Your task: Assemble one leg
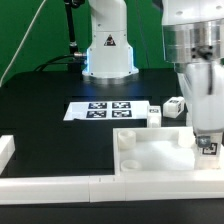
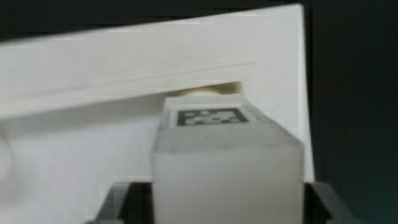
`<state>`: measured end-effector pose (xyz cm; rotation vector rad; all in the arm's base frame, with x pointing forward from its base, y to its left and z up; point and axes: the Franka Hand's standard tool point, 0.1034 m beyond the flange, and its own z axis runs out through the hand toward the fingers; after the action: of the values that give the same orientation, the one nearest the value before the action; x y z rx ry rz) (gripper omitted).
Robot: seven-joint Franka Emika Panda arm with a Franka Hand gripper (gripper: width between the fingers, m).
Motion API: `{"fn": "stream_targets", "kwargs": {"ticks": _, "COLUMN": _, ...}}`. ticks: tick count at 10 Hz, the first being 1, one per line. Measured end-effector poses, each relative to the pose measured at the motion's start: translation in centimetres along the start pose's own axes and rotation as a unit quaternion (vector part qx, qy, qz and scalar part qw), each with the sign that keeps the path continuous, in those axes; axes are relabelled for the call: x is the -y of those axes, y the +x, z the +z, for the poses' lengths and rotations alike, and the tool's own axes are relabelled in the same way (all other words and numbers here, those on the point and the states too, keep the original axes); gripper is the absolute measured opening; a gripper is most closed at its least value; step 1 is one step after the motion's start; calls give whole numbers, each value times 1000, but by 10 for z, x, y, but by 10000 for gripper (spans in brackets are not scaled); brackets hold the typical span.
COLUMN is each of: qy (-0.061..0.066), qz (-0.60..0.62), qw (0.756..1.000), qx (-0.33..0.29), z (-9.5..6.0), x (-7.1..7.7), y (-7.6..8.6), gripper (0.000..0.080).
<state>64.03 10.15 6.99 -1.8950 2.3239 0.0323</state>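
Meanwhile the tool clenched a leg over the tabletop tray's corner; two more legs lay beyond the tray.

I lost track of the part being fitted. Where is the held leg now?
The leg sits in the gripper at the exterior view's right, over the near-right corner of the white tabletop.

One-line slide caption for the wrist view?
Gripper holds a tagged white leg against the white tabletop.

exterior faces arm base; wrist hugs tabletop.
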Motion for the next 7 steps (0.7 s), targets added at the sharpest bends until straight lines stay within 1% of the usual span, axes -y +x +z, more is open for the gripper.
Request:
{"fn": "stream_targets", "kwargs": {"ticks": 1, "qy": -1, "qz": 35, "qw": 999, "qx": 0, "z": 0, "x": 0, "y": 0, "gripper": 290}}
{"fn": "stream_targets", "kwargs": {"ticks": 2, "qy": 0, "qz": 37, "qw": 999, "qx": 0, "z": 0, "x": -1, "y": -2, "gripper": 290}}
{"fn": "stream_targets", "kwargs": {"ticks": 3, "qy": 0, "qz": 35, "qw": 999, "qx": 0, "z": 0, "x": 0, "y": -1, "gripper": 365}}
{"fn": "stream_targets", "kwargs": {"ticks": 4, "qy": 1, "qz": 10, "qw": 1000, "qx": -2, "z": 0, "x": -1, "y": -3, "gripper": 365}}
{"fn": "stream_targets", "kwargs": {"ticks": 5, "qy": 2, "qz": -58, "qw": 998, "qx": -5, "z": 1, "x": -2, "y": -7, "gripper": 548}}
{"fn": "stream_targets", "kwargs": {"ticks": 6, "qy": 0, "qz": -157, "qw": 987, "qx": -9, "z": 1, "x": -4, "y": -10, "gripper": 548}}
{"fn": "stream_targets", "kwargs": {"ticks": 7, "qy": -5, "qz": -252, "qw": 968, "qx": -14, "z": 2, "x": -6, "y": -13, "gripper": 628}}
